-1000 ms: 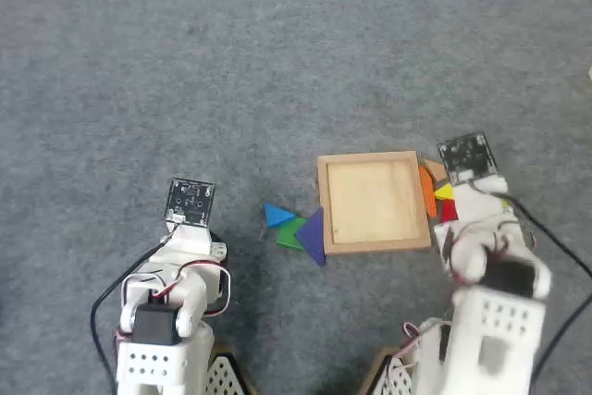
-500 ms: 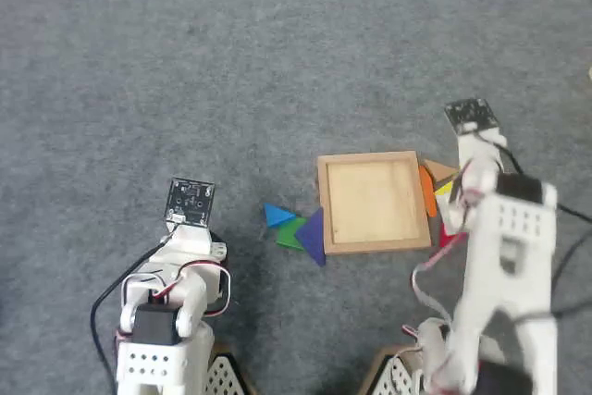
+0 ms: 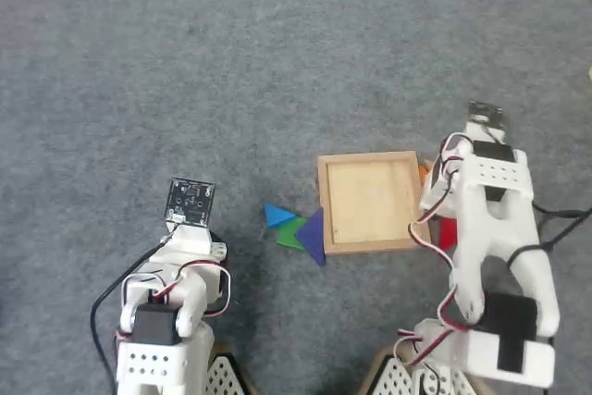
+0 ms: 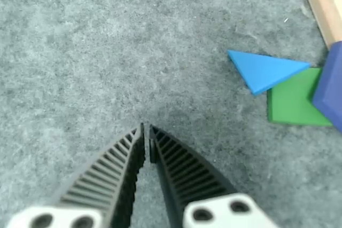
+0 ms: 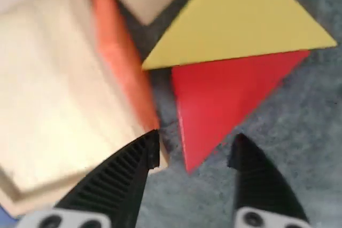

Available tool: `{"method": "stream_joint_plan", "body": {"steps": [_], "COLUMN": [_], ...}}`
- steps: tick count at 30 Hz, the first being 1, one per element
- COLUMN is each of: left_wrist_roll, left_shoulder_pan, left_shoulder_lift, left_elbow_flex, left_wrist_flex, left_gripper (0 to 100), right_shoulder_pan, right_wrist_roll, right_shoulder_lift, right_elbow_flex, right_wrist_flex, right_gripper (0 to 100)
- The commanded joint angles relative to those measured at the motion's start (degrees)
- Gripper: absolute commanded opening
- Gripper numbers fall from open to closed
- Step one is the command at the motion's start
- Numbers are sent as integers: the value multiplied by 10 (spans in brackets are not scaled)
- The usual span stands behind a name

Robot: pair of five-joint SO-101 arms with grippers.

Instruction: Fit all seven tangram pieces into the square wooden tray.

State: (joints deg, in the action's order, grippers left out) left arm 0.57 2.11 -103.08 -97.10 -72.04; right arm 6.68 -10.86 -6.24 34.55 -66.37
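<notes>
The right gripper [image 5: 196,145] is spread around a corner of the red triangle [image 5: 224,100] — just off the right edge of the tray [image 3: 370,156] (yellow triangle [image 5: 240,20] touching it). The left gripper [image 4: 146,132], pressed together, hangs near the blue triangle [image 4: 264,70].

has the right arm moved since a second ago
Yes. The right arm has come down, its gripper turning but staying beside the tray's right edge.

text readable: none that I can make out | wooden tray [image 3: 370,157]: plain wood | blue triangle [image 4: 264,69], yellow triangle [image 5: 240,14], red triangle [image 5: 224,100]: plain coloured faces | board [image 3: 190,201] on my left wrist: markings too small to tell
</notes>
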Motion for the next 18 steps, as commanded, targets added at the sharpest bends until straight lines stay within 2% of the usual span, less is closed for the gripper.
{"method": "stream_joint_plan", "body": {"steps": [1, 3, 15, 18], "left_wrist_roll": [-4, -4, -4, -4], "left_shoulder_pan": [3, 3, 3, 3], "left_shoulder_lift": [-11, -11, -11, -11], "left_elbow_flex": [7, 7, 7, 7], "left_wrist_flex": [-4, -4, -4, -4], "left_gripper": [15, 15, 15, 15], "right_shoulder_pan": [7, 7, 2, 1], "right_wrist_roll": [-50, -84, -161, -162], "right_shoulder_lift": [22, 47, 234, 258], "right_elbow_flex": [-27, -35, -182, -212], "right_wrist_flex": [40, 55, 55, 10], "right_gripper": [387, 438, 417, 417]}}
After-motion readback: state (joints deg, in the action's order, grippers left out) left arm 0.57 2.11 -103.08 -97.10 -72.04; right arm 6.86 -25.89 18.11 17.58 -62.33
